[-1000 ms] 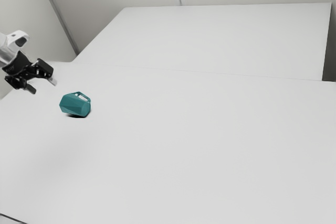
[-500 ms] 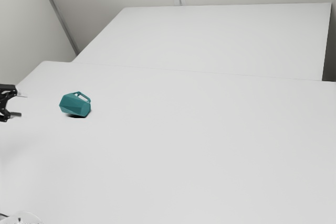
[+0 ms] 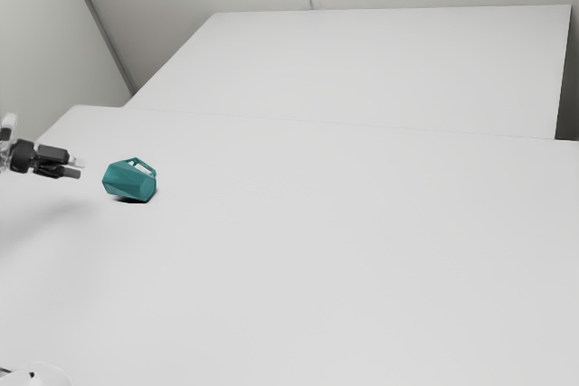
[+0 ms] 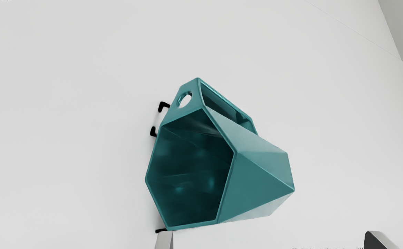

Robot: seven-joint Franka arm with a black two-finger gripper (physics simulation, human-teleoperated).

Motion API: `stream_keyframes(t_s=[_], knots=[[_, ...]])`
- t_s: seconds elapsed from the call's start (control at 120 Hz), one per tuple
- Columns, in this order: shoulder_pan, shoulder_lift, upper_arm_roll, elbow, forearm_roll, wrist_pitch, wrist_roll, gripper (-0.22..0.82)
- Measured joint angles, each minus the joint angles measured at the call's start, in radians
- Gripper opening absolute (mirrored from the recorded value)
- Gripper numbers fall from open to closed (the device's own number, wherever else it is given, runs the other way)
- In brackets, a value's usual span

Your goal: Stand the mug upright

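Near the exterior view's left edge, the black gripper hangs just to the left of the teal faceted mug, with a gap between them. The mug lies on its side on the white table, its handle on the upper side. From the wrist, the mug shows its dark open mouth toward the camera, handle and body angled away. The gripper is open, its two fingertips wide apart at the bottom edge, with nothing held between them.
The white table spreads around the mug, and a second white surface adjoins it behind. Part of the arm's pale base appears at the exterior view's lower left corner. Grey walls stand beyond.
The gripper first went toward the exterior view's left edge, then came back rightward, closer to the mug, and its hand has turned. The mug has stayed where it was.
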Motion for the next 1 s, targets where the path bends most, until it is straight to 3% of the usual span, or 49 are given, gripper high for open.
stream_keyframes(t_s=[0.208, 0.592, 0.725, 1.0], knots=[[-0.029, -0.002, -0.035, -0.069, -0.014, 0.056, 0.107, 0.60], [-0.059, -0.012, -0.037, -0.155, -0.043, 0.138, 0.229, 0.55], [-0.068, -0.013, -0.037, -0.179, -0.056, 0.158, 0.256, 0.44], [-0.069, -0.063, -0.038, -0.176, -0.067, 0.176, 0.284, 0.00]])
